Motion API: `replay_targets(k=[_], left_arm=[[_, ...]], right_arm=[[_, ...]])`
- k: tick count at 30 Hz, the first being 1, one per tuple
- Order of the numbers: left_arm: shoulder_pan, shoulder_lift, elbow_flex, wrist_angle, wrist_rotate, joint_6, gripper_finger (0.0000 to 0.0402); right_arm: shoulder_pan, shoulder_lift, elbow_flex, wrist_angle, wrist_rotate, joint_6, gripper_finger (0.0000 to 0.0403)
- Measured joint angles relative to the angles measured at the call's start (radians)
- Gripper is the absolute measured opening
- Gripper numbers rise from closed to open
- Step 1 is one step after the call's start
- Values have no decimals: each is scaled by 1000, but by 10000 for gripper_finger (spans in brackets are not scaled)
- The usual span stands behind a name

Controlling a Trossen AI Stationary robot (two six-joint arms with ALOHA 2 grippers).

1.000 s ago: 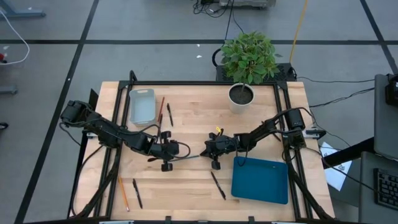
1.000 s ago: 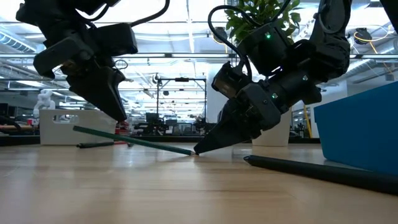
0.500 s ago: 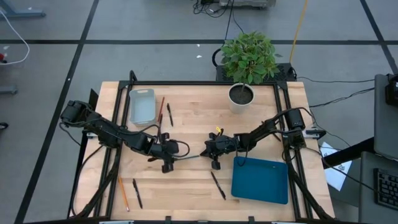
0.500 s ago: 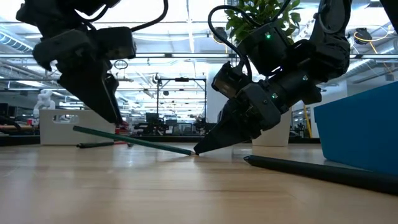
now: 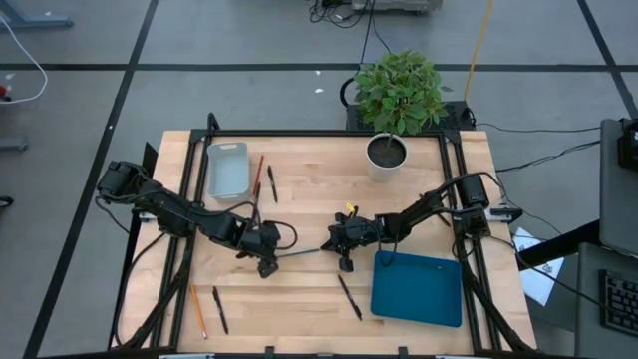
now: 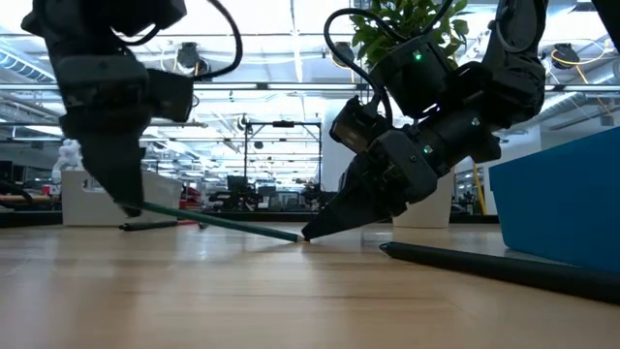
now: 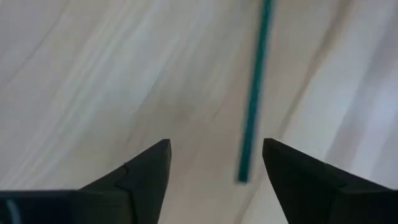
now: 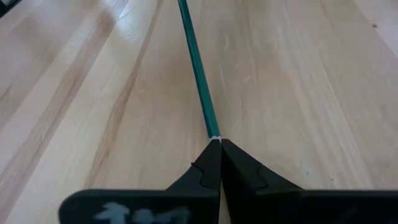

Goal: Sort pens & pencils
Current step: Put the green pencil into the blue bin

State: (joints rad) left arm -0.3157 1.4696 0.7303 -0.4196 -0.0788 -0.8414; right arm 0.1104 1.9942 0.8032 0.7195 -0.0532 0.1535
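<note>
Nearest the front edge of the table (image 5: 299, 299), toward the left corner, an orange pencil (image 5: 198, 310) lies beside a black pen (image 5: 219, 310); a second black pen (image 5: 349, 296) lies further right, just beside the blue tray (image 5: 418, 289) that sits near the front right corner.

At mid-table the green pencil (image 5: 299, 253) runs between the two arms; in the low view it slants, one end lifted off the wood and the other at the tip of the right gripper (image 6: 306, 234); that gripper's fingers are pressed together, pinching the pencil's end, as the right wrist view shows (image 8: 216, 140). The left gripper (image 5: 267, 261) stands over the pencil's other end with its fingers spread apart; in the left wrist view the pencil (image 7: 254, 99) lies between the two dark fingers (image 7: 144, 171) without touching either, so nothing is held there.

Toward the back edge, a red pencil (image 5: 258, 177) and another black pen (image 5: 271, 183) lie side by side, just right of the pale tray (image 5: 227, 170) near the back left corner; a potted plant (image 5: 397, 98) stands at the back edge, right of centre.
</note>
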Motion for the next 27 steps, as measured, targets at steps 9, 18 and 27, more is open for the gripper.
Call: replay_targets(k=[9,18,27], left_arm=[[-15,0,0,37,8,56,232],[-15,50,0,36,3,92,163],[-14,57,0,37,27,122,154]], right_arm=[[0,0,0,5,0,0,0],[0,0,0,10,0,11,0],[-13,-2,0,-16,0,16,0]])
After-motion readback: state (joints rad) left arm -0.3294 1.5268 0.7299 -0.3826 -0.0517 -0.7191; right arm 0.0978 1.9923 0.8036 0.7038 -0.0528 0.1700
